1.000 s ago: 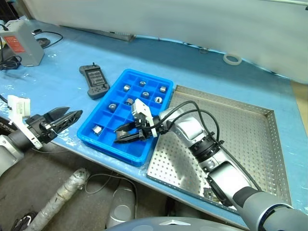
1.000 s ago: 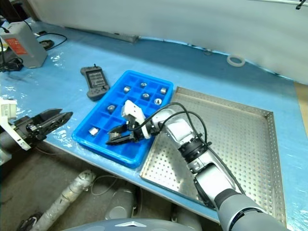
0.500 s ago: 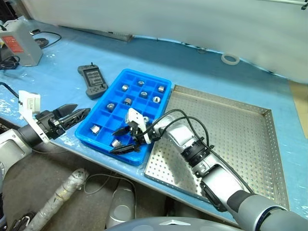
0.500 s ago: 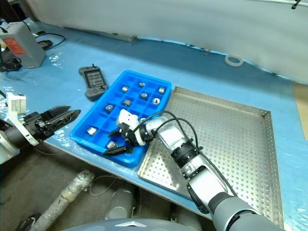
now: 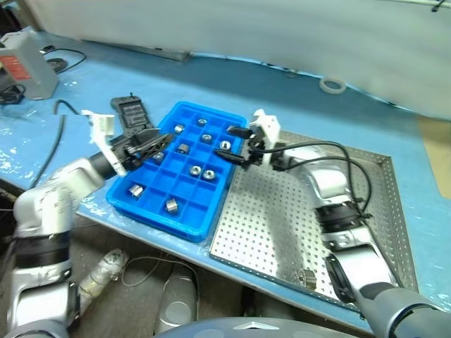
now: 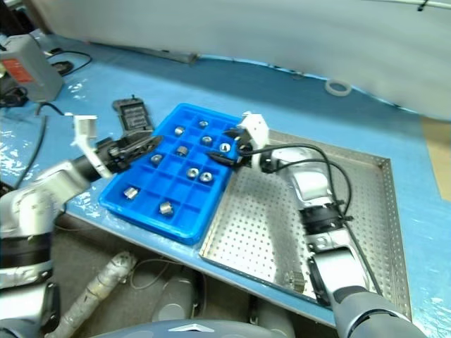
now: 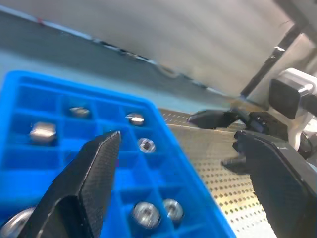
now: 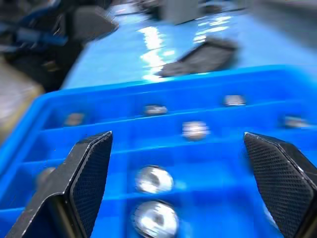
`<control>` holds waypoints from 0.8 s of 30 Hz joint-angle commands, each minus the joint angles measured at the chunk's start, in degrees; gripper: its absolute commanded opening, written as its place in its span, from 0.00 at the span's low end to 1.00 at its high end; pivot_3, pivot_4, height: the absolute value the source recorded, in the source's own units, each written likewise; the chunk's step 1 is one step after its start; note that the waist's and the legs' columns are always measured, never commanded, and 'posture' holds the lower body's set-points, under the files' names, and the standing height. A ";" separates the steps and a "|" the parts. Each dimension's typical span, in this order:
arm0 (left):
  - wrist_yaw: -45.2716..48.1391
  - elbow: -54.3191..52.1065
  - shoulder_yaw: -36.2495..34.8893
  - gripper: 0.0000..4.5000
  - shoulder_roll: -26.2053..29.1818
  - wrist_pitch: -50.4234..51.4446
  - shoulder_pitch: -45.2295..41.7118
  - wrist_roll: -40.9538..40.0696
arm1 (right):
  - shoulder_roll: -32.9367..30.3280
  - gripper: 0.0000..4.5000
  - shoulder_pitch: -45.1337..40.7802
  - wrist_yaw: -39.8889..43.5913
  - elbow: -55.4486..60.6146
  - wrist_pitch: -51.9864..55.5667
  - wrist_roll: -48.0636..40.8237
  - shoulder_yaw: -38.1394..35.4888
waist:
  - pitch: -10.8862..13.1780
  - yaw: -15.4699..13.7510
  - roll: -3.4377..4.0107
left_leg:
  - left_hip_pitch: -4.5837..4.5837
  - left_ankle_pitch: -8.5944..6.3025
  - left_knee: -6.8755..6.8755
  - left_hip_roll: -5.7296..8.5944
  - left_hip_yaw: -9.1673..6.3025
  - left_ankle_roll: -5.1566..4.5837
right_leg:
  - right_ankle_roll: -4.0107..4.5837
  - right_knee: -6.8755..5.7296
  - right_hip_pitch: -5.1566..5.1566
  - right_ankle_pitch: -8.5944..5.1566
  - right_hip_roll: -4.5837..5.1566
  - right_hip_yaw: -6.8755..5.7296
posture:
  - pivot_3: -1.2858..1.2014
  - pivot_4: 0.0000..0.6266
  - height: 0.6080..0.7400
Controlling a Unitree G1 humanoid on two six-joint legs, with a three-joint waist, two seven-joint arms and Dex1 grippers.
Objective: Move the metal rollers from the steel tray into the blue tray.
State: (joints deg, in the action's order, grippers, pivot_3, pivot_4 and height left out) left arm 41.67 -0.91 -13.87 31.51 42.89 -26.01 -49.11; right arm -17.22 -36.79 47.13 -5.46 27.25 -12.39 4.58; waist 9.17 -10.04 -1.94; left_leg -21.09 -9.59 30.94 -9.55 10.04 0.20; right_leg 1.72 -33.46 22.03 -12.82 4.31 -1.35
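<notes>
The blue tray [image 5: 151, 204] holds several metal rollers [image 5: 194, 170] in its compartments. Beside it on the right lies the steel tray [image 5: 282, 218], with one roller [image 5: 306, 278] near its front rim. My right gripper [image 5: 236, 144] hangs open and empty over the blue tray's right edge, just above the rollers [image 8: 153, 178]. From the other side, my left gripper [image 5: 156, 143] reaches over the blue tray's left edge, also open and empty. In the left wrist view, the left gripper [image 7: 181, 136] faces the right gripper [image 7: 220, 139] across the tray.
A black handheld controller [image 5: 130, 111] lies just behind the left gripper. A grey box with a red label [image 5: 21, 67] and cables sit at the far left. A white tape ring [image 5: 328, 85] lies at the back. The table's front edge runs close below both trays.
The right gripper opened, left a roller in a front compartment of the blue tray, then swung back to the tray's right edge. The left gripper moved in over the tray's left side.
</notes>
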 commanded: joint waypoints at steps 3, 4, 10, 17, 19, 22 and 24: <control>2.51 16.05 6.52 0.89 -7.74 -11.35 -11.79 10.19 | -2.86 0.99 6.70 -12.35 8.91 1.48 1.01 -9.11 | -0.05 3.28 -0.06 | -0.07 -0.01 0.02 0.02 -0.01 -0.03 | -0.01 0.04 0.00 0.03 -0.03 0.01 | 0.47 0.24 1.00; 2.85 19.82 7.37 0.89 -9.50 -13.09 -14.08 11.89 | -3.26 0.99 8.13 -13.94 9.98 2.32 0.81 -10.60 | -0.05 3.75 -0.06 | -0.07 -0.01 0.04 0.01 -0.02 -0.03 | -0.01 0.04 0.02 0.03 -0.04 0.01 | 0.47 0.24 1.00; 11.75 29.51 11.54 0.89 -15.75 -17.99 -21.23 16.43 | -5.57 0.99 17.54 -16.69 23.05 7.88 -2.53 -14.80 | -0.08 7.85 -0.06 | -0.05 -0.14 0.07 0.00 0.06 -0.29 | 0.02 0.23 -0.06 0.03 -0.03 0.08 | 0.41 0.24 1.00; 26.38 19.72 13.98 0.89 -12.69 -9.90 -16.01 12.79 | -10.55 0.99 27.78 -16.83 38.88 17.02 -8.41 -19.94 | -0.13 9.70 0.25 | 0.05 -0.28 0.08 -0.12 0.25 -0.58 | 0.39 0.51 -0.18 -0.05 -0.03 0.09 | 0.38 0.24 1.00; 28.31 14.61 14.83 0.89 -10.09 -8.40 -12.11 12.68 | -12.74 0.99 30.76 -16.59 42.12 18.67 -9.07 -20.40 | -0.11 10.22 0.37 | 0.29 -0.43 0.07 -0.16 0.29 -0.78 | 0.41 0.69 -0.51 -0.05 -0.04 0.07 | 0.38 0.24 1.00; 27.29 9.70 14.99 0.89 -7.97 -7.26 -7.39 13.23 | -15.70 0.99 33.52 -17.58 45.05 18.35 -7.84 -21.06 | -0.03 10.63 0.55 | 0.36 -0.59 0.14 -0.14 0.36 -0.98 | 0.42 0.78 -0.69 -0.06 0.00 0.07 | 0.37 0.24 1.00; 25.59 7.52 14.35 0.89 -7.80 -6.35 -4.95 12.93 | -16.42 0.99 35.17 -18.10 47.45 19.03 -8.55 -21.78 | -0.01 10.55 0.61 | 0.39 -0.60 0.26 -0.13 0.36 -1.00 | 0.42 0.77 -0.79 -0.06 0.02 0.08 | 0.38 0.24 1.00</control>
State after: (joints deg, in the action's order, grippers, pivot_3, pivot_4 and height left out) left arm 68.01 10.27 0.76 23.54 35.92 -31.22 -35.12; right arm -32.82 -2.34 29.58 37.96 46.24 -20.40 -15.03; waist 9.16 0.51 -1.33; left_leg -20.70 -10.19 31.21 -9.68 10.40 -0.80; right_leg 2.13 -32.68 21.21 -12.88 4.35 -1.28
